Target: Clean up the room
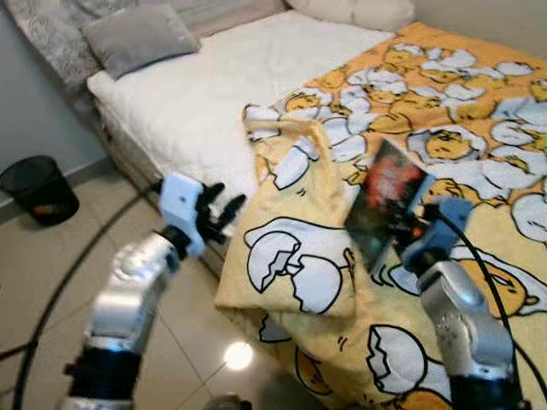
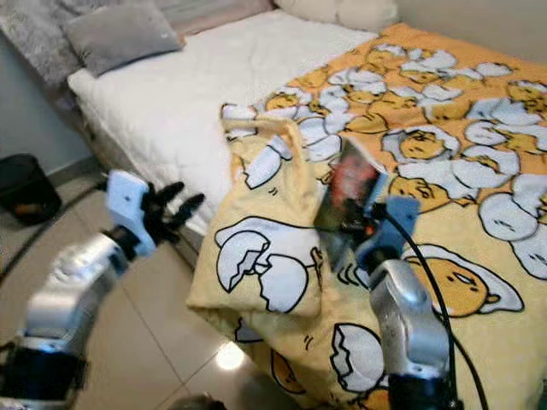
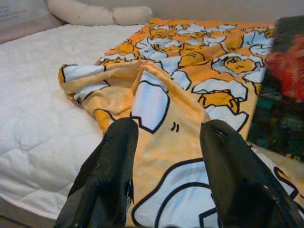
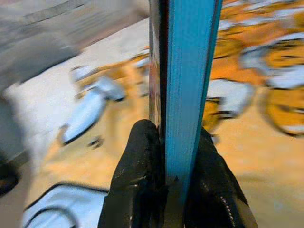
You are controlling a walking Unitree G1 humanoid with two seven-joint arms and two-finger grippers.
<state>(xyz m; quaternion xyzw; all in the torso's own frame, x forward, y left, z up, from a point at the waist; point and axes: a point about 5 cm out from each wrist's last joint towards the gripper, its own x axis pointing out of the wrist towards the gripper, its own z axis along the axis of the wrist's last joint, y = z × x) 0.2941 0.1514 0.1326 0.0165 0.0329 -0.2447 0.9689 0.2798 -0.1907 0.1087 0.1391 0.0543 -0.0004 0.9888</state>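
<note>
A thin book point(image 1: 386, 201) with a dark red-and-black cover and blue page edge point(image 4: 187, 80) is held above the yellow egg-patterned blanket point(image 1: 479, 128) on the bed. My right gripper point(image 1: 408, 232) is shut on the book's lower edge, its fingers point(image 4: 137, 185) pressing both faces. My left gripper point(image 1: 218, 209) hovers open beside the bed's near edge, fingers point(image 3: 109, 175) spread and pointing at the folded-over blanket corner point(image 3: 147, 104), holding nothing.
The white mattress point(image 1: 205, 94) carries a grey pillow point(image 1: 141, 36) and a cream bolster point(image 1: 359, 10) at the head. A black waste bin point(image 1: 38, 190) stands on the tiled floor point(image 1: 51, 282) by the wall. Black cables trail from both arms.
</note>
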